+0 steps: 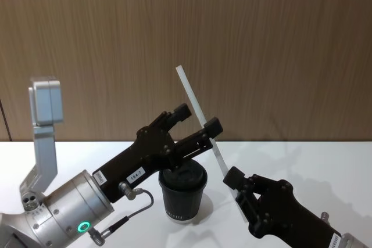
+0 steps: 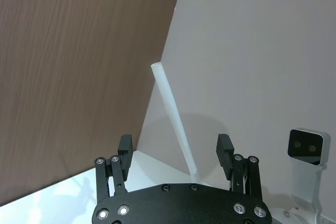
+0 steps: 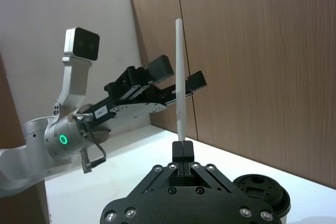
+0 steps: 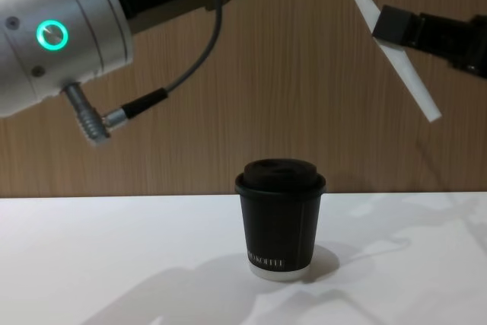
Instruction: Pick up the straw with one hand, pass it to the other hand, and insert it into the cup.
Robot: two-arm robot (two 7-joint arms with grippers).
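Two grippers up above the white table (image 1: 325,161); nearest, at five o'clock in the head view, right gripper (image 1: 234,179) clenched on the straw (image 1: 192,94) close to its lower end, a short length poking out below the grip; straw tilted, upper end toward eleven o'clock, lower end toward five, clear of the table. Next, at six o'clock, black lidded cup (image 1: 183,197) upright on the table, just below the left gripper (image 1: 199,119) and at about eight o'clock from the right gripper. Farther out, in from seven o'clock, left gripper on its silver cylinder (image 1: 70,207), green ring light (image 1: 83,226) lit; jaws spread wide, straddling the straw's middle without pinching it; in the left wrist view, a gap between straw and fingers (image 2: 224,149) on either side. Behind all, brown wood-grain wall (image 1: 261,39).
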